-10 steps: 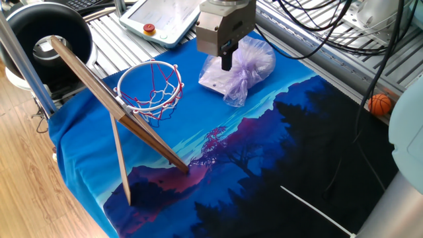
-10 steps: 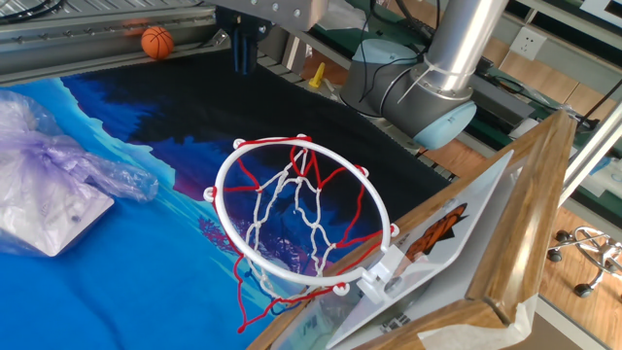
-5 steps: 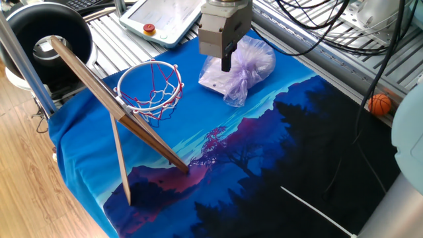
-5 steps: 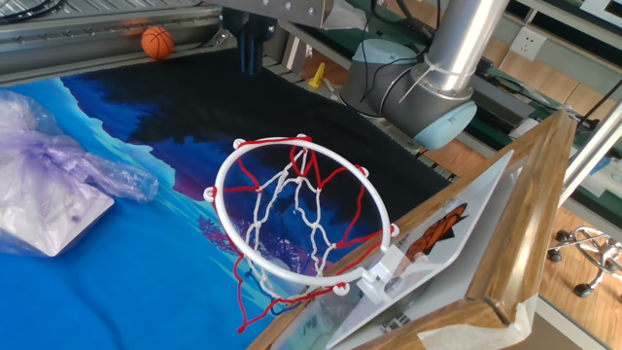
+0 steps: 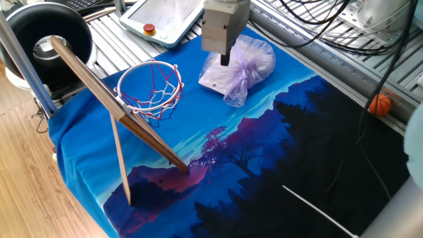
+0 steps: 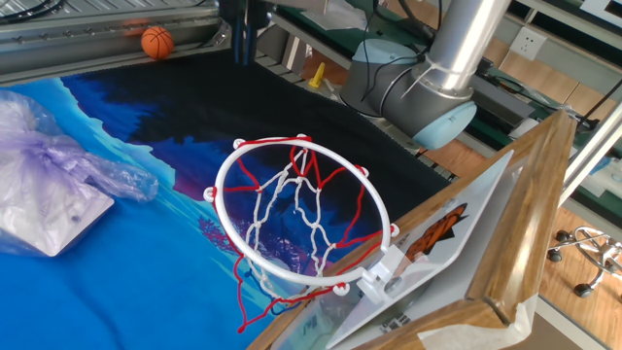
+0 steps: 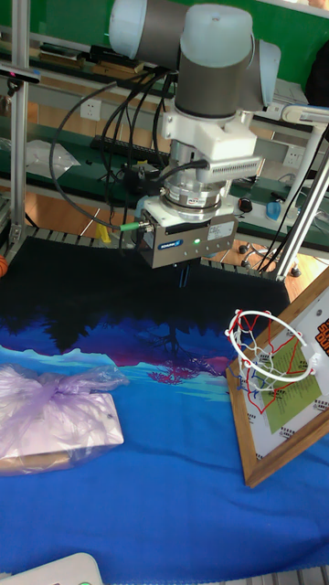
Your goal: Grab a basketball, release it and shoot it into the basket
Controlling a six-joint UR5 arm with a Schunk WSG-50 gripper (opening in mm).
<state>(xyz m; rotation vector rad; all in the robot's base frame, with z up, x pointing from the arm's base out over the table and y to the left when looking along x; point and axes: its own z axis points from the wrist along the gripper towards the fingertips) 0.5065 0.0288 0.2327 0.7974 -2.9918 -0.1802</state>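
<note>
- We saw the tool (image 7: 184, 274) hanging above the desk (image 5: 317, 152) with its fingers drawn close together and nothing between them, apparently in transit toward a pickup.
- The basketball (image 5: 379, 104) lay ungrasped at the far right edge of the desk, well apart from the tool.
- The basket (image 5: 149, 89) stood left of the tool, rim open upward for a drop.
- Compared with a second before, the tool had risen slightly; ball and basket had not moved.
</note>
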